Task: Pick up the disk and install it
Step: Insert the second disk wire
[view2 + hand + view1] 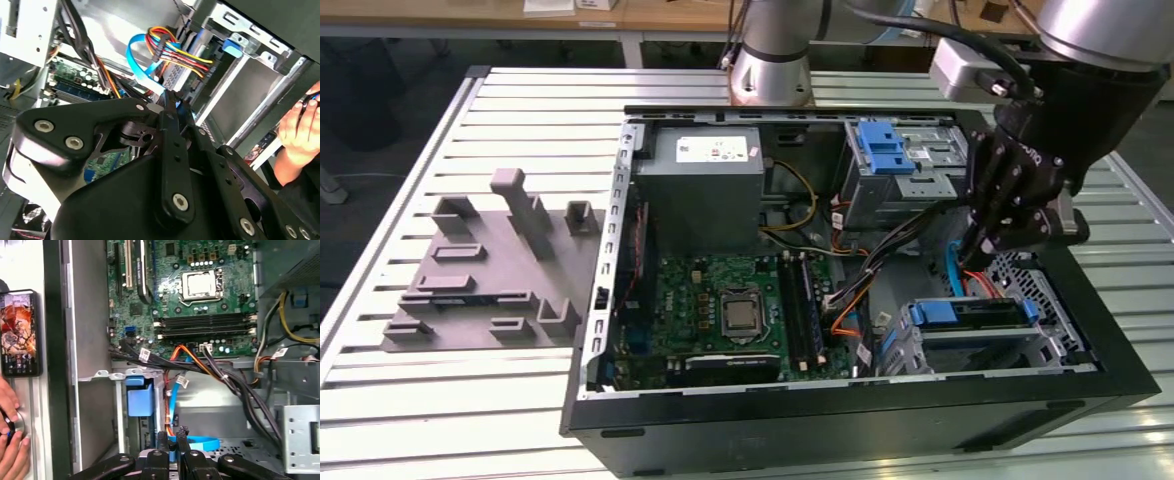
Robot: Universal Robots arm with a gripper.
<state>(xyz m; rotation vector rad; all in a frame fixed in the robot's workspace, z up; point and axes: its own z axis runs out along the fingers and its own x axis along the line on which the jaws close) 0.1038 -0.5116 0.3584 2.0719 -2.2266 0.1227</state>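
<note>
The disk (966,313) sits inside the lower drive cage of the open computer case, at the exterior view's right. Its blue end handle (140,398) faces out, and its dark long edge and the blue clip at its other end show at the top of the cage; the handle (234,46) also appears in the second wrist view. My black gripper (977,262) hangs just above and behind that cage, apart from the disk. Its fingers (163,441) press on something, most likely the light-blue flat cable (142,64) that runs right by the fingertips (171,100).
The case (854,420) holds a green motherboard (734,300), a grey power-supply box (707,185) and an upper metal cage with a blue latch bracket (883,150). Cable bundles (235,385) cross beside the lower cage. A grey fixture (494,265) lies on the slatted table. A person's hand (10,445) and a phone (20,332) are beside the case.
</note>
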